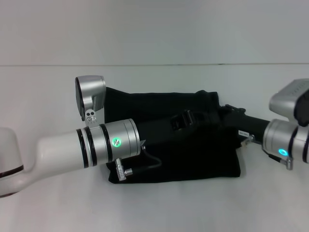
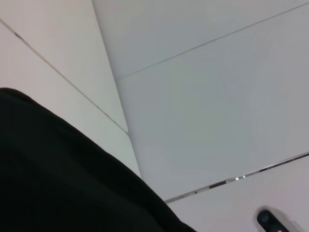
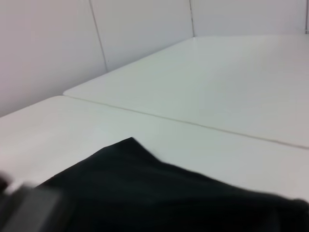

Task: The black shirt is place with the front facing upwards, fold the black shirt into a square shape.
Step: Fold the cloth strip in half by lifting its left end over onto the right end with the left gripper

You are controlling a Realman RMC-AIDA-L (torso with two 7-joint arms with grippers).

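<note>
The black shirt (image 1: pixel 193 159) lies on the white table (image 1: pixel 159 208) as a wide, partly folded bundle, with its plain cloth facing up. My left arm reaches in from the left, and the left gripper (image 1: pixel 186 119) holds the right part of the shirt above the table, black against black. From the right, the right gripper (image 1: pixel 223 109) is at the shirt's upper right part. The left wrist view shows a stretch of black shirt (image 2: pixel 58 179) close below the camera. In the right wrist view a corner of the black shirt (image 3: pixel 159 193) rests on the table.
The white table (image 3: pixel 217 96) extends around the shirt, with a seam line running across it. A white wall (image 1: pixel 154 29) stands behind the table. My left arm's silver wrist camera (image 1: pixel 91 94) rises over the shirt's back left corner.
</note>
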